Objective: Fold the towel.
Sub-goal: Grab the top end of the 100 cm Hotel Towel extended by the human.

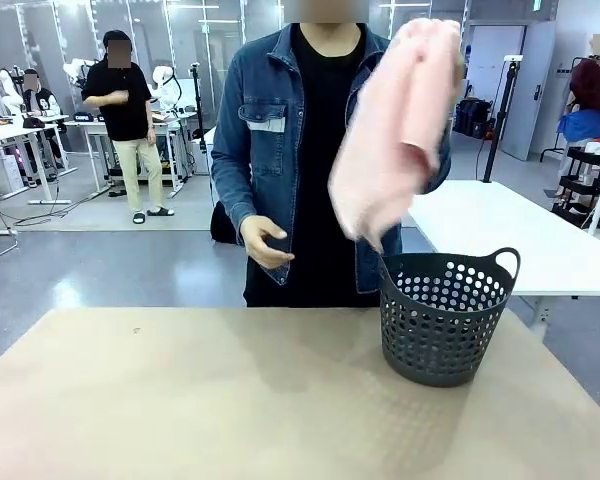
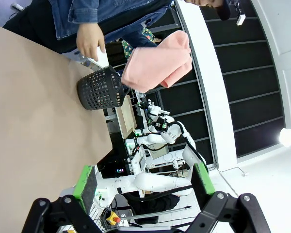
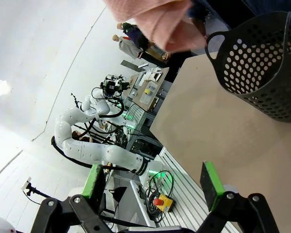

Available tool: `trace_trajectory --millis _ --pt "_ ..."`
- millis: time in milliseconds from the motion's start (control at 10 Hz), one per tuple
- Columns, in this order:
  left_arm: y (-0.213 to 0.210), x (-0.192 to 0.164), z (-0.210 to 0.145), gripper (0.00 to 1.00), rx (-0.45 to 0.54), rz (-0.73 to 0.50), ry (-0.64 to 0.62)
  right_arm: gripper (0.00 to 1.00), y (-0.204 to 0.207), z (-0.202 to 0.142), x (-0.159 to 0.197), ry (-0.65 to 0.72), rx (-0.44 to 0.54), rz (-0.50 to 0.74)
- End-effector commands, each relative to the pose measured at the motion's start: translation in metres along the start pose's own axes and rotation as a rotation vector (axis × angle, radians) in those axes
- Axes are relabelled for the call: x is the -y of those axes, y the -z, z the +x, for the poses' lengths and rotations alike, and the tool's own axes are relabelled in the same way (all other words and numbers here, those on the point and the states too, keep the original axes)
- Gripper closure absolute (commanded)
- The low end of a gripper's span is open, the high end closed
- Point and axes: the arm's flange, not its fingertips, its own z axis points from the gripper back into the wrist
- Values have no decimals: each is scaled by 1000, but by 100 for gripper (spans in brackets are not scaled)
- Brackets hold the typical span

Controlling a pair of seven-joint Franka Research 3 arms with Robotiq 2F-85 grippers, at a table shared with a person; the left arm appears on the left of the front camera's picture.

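My left gripper (image 2: 144, 180) and right gripper (image 3: 152, 179) both stand with jaws apart, empty. At the far right the person (image 1: 310, 150) holds the towel (image 1: 395, 130) up, bunched, above the dark basket (image 1: 442, 320) on the table (image 1: 180, 400).

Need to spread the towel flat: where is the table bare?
Bare table spans from its left edge to the basket, plus the near strip before it. Crowded far right: the basket, with the held towel hanging above.
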Motion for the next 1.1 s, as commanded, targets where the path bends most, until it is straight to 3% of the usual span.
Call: trace_trajectory --millis 0,1000 --pt "-1 0 0 0 -7 -4 5 0 0 0 -1 -10 6 9" --pt "-1 0 0 0 -7 -4 5 0 0 0 -1 -10 6 9"
